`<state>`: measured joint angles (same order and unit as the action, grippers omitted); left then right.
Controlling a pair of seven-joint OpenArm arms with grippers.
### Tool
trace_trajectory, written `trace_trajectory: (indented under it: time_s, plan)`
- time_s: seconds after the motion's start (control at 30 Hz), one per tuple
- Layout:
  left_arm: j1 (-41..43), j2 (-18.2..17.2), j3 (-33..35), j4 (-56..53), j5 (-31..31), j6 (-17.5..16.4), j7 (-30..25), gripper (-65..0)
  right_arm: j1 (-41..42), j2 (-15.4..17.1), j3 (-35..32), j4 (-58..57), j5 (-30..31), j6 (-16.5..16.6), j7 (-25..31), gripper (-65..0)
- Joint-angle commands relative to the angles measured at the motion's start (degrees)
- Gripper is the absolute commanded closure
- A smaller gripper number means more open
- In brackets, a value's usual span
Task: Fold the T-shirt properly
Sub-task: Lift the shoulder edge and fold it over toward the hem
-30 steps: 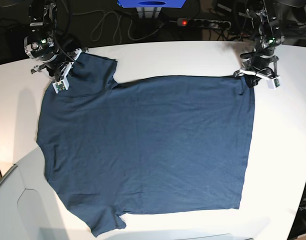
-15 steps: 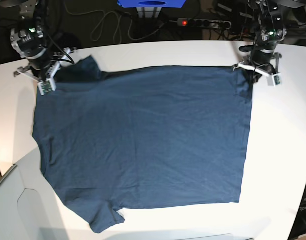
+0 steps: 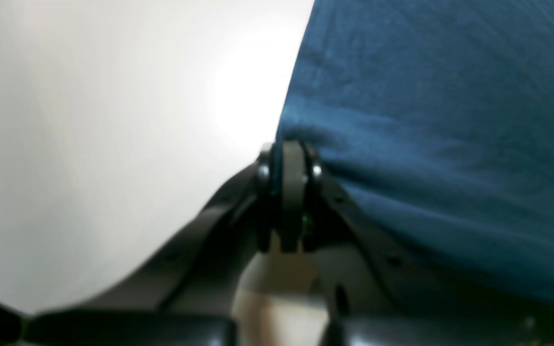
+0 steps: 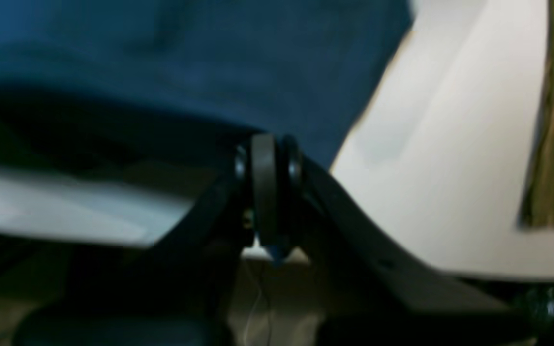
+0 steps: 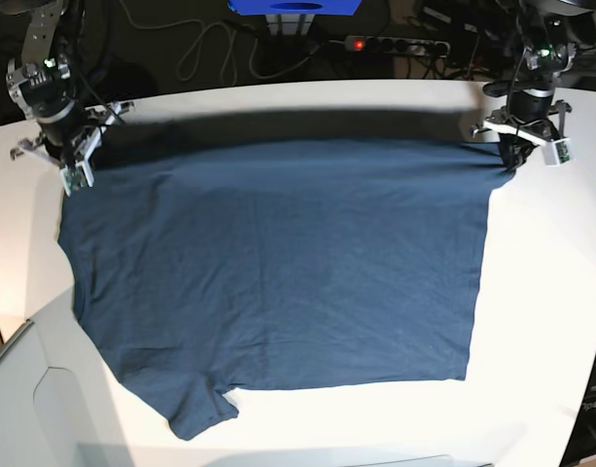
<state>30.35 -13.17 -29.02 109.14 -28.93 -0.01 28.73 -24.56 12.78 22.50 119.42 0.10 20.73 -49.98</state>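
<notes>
In the base view, the plain dark navy-blue short-sleeved cotton T-shirt [image 5: 278, 272] lay spread over the white table [image 5: 550, 292], filling most of its middle. Its far edge was raised off the surface between the two arms and threw a dark shadow band on the table at 12 o'clock. The right gripper [image 5: 69, 161] stood at 10 o'clock and the left gripper [image 5: 508, 154] at 2 o'clock, each at a far corner of the cloth; their fingertips were closed on it. One sleeve hung out at 7 o'clock, and the other was not visible. A black power strip with a red light [image 5: 395, 44] lay beyond the table at 12 o'clock.

In the left wrist view, the left gripper [image 3: 287, 149] was pinched closed on the T-shirt [image 3: 440, 120] hem, the cloth stretching away toward 2 o'clock, with bare table [image 3: 113, 120] at 10 o'clock. The picture was soft, and the bottom was lost in dark gripper parts.

In the right wrist view, heavily blurred, the right gripper [image 4: 267, 144] was clamped on the T-shirt [image 4: 209, 62] edge, the fabric filling 11 o'clock and the table [image 4: 440, 168] at 3 o'clock. The area under the cloth was black shadow.
</notes>
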Motion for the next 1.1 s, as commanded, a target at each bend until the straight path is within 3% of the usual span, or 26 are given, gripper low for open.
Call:
trace_trajectory:
  time_s: [0.0,0.23,0.43,0.6,0.8,1.07]
  plan:
    - [-1.38,-0.68,-0.3,0.88,-0.13,0.14,-1.96,0.0,1.39,0.89,-0.3,0.89,-0.23,0.76,0.79,-0.2]
    - [-8.94,-0.94,-0.3,0.26,-0.04,0.14,-1.87,0.0,13.61,1.77,-3.73,-7.9,-0.32,0.76,0.96,-0.2]
    - [-17.65,-0.59,1.02,0.26,6.73,0.05,4.54,0.0,25.57,3.53,-8.04,-19.15,-0.67,0.76,1.32,-0.2]
    - [-22.04,-0.68,3.12,-2.81,8.84,0.05,5.51,0.0,33.3,4.41,-13.05,-25.22,-3.83,0.76,1.32,-0.2]
    - [-24.5,-0.77,3.21,-9.14,8.84,0.05,5.33,0.0,39.19,4.15,-14.9,-29.88,-5.94,0.76,1.58,-0.2]
    - [-29.25,-0.85,3.3,-14.94,8.75,0.05,5.25,0.0,42.36,3.97,-16.66,-37.09,-5.86,0.76,6.33,-0.2]
